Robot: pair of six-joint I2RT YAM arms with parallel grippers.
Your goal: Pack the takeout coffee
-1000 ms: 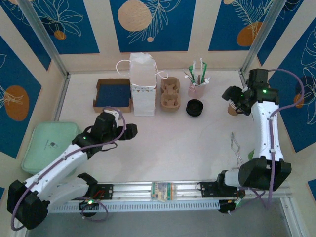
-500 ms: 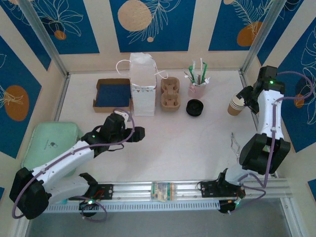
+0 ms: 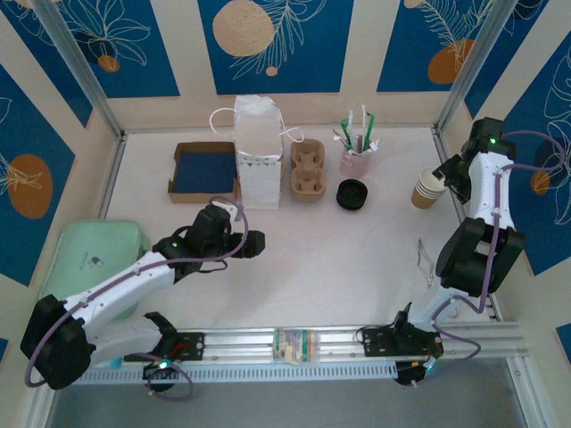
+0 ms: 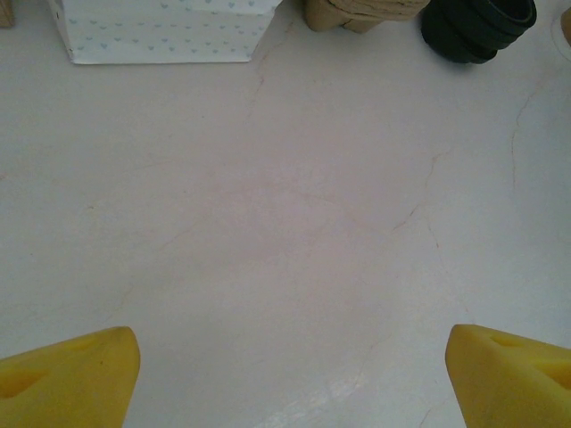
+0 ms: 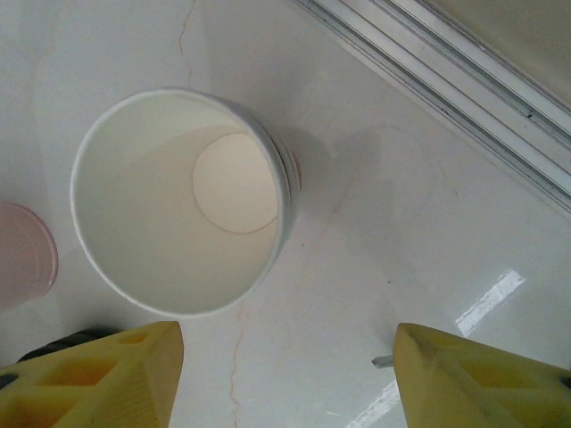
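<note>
Seemingly fetching a cup: right claw [image 5: 285, 374], half-open and empty, hovers at the cup stack [image 3: 428, 189], frame right. Left claw [image 4: 290, 374] is wide open, empty. Next: straddle the rim.

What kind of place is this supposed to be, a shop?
Probably a mock café takeout counter built for robot practice, not a real shop: a paper bag, a cup carrier, stacked cups and black lids sit on a table between painted panels.
</note>
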